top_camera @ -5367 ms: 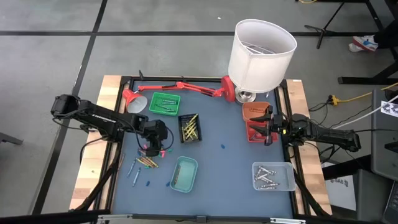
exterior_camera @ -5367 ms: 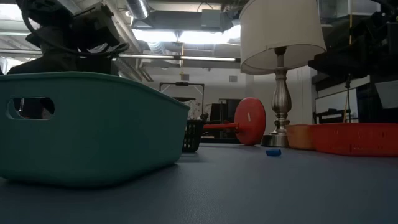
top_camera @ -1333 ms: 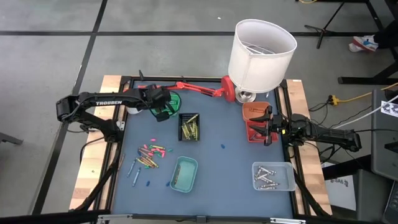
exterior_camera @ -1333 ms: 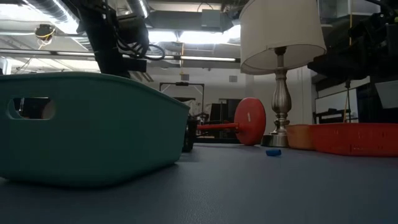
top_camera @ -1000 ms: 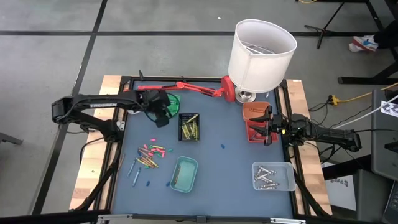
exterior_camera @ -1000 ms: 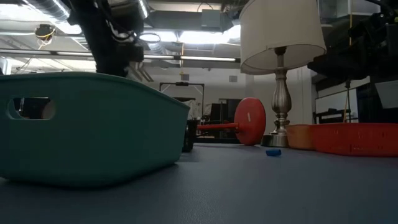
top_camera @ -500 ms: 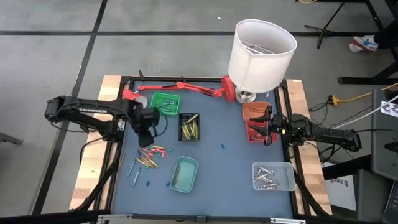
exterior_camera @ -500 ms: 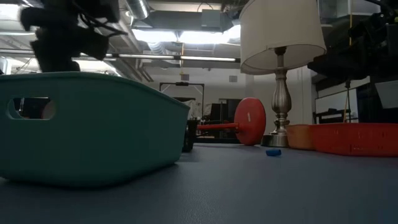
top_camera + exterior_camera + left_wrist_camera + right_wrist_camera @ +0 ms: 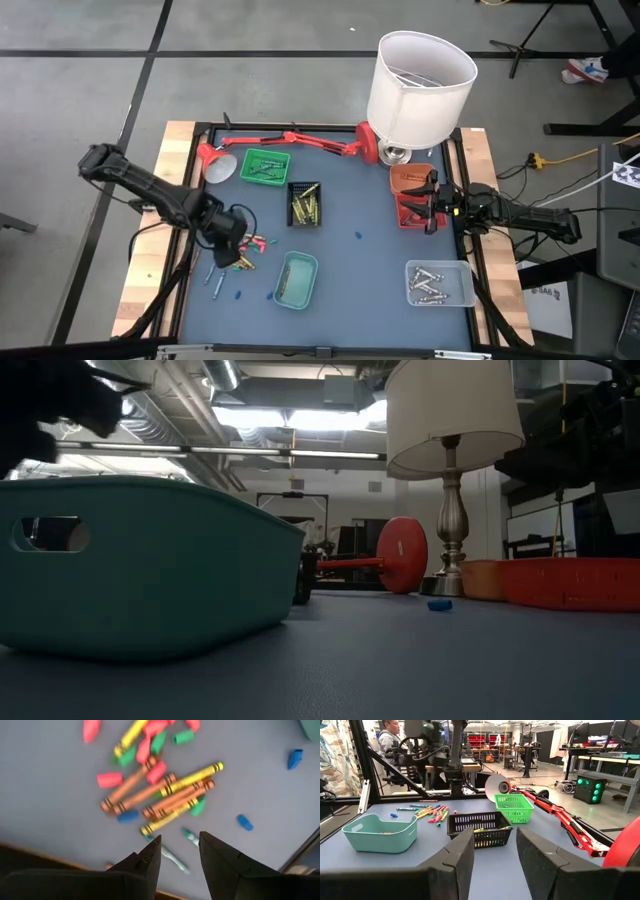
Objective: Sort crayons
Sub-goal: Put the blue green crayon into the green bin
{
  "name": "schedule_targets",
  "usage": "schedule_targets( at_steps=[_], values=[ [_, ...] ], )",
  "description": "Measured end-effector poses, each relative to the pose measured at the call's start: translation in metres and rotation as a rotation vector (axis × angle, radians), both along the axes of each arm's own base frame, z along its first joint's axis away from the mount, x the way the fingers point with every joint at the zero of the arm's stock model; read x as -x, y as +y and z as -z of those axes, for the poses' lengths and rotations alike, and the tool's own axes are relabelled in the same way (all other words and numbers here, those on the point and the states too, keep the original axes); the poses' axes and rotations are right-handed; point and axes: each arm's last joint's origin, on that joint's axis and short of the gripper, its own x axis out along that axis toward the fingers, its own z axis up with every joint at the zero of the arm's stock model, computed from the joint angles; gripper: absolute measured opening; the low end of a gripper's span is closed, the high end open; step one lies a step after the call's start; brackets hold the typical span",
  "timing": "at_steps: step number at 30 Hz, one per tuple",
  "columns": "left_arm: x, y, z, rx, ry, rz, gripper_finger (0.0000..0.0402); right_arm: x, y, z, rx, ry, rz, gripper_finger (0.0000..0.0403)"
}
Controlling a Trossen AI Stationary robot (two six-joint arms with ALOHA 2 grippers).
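Left gripper (image 9: 233, 250) poised low over the loose crayons (image 9: 238, 256) near the tabletop's left edge, fingers parted with a clear gap and nothing between them (seen plainly in the left wrist view, where the fingers (image 9: 150, 857) frame the scatter of crayons (image 9: 165, 795) below); pile made up of long yellow and orange sticks lying roughly parallel and touching, with short pink, green and blue stubs around them; a few blue pieces farther toward the front left corner. Likely step: choosing one crayon to lift for sorting. Best done by going for a stick at the pile's fringe, not one pressed against its neighbours; closing across the stick's thin width, fingers set square to its length, so that it does not roll or drag a second one along; descending until the tips nearly meet the blue mat (image 9: 350, 270). Sorted ones already lying in the green tray and black tray; teal tray (image 9: 295, 278) just beside the pile. Right gripper (image 9: 428, 203) waiting over the red tray (image 9: 408, 195) near the right edge, fingers apart and empty.
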Motion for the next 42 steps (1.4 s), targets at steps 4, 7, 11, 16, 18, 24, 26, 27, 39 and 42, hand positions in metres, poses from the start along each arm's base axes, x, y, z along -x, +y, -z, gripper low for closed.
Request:
schedule_targets(
  at_steps=[4,7,11,16,18,24,26,27,39,42],
  values=[
    [0.006,-0.018,0.000,0.026,0.026,-0.148,0.0117,0.000,0.000,0.000,0.000,0.000,0.000,0.0147],
    [0.011,-0.030,-0.001,0.025,0.018,-0.259,0.0117,0.000,0.000,0.000,0.000,0.000,0.000,0.0147],
    [0.016,-0.042,0.000,0.035,0.026,-0.369,0.0117,0.000,0.000,0.000,0.000,0.000,0.000,0.0147],
    [0.016,-0.061,0.010,0.036,0.058,-0.420,0.0117,0.000,0.000,0.000,0.000,0.000,-0.001,0.0147],
    [0.015,-0.068,0.015,0.029,0.070,-0.422,0.0117,0.000,0.000,0.000,0.000,0.000,-0.001,0.0147],
    [0.009,-0.089,0.030,0.039,0.077,-0.419,0.0117,0.000,0.000,0.000,0.000,0.000,-0.001,0.0147],
    [0.008,-0.096,0.036,0.035,0.081,-0.406,0.0117,0.000,0.000,0.000,0.000,0.000,-0.001,0.0147],
    [0.008,-0.098,0.039,0.029,0.086,-0.406,0.0117,0.000,0.000,0.000,0.000,0.000,-0.001,0.0147],
    [0.008,-0.114,0.073,-0.101,0.170,-0.408,0.0117,0.000,0.000,0.000,0.000,0.000,-0.001,0.0147],
    [0.007,-0.115,0.079,-0.124,0.183,-0.409,0.0117,0.000,0.000,0.000,0.000,0.000,-0.001,0.0147]
  ],
)
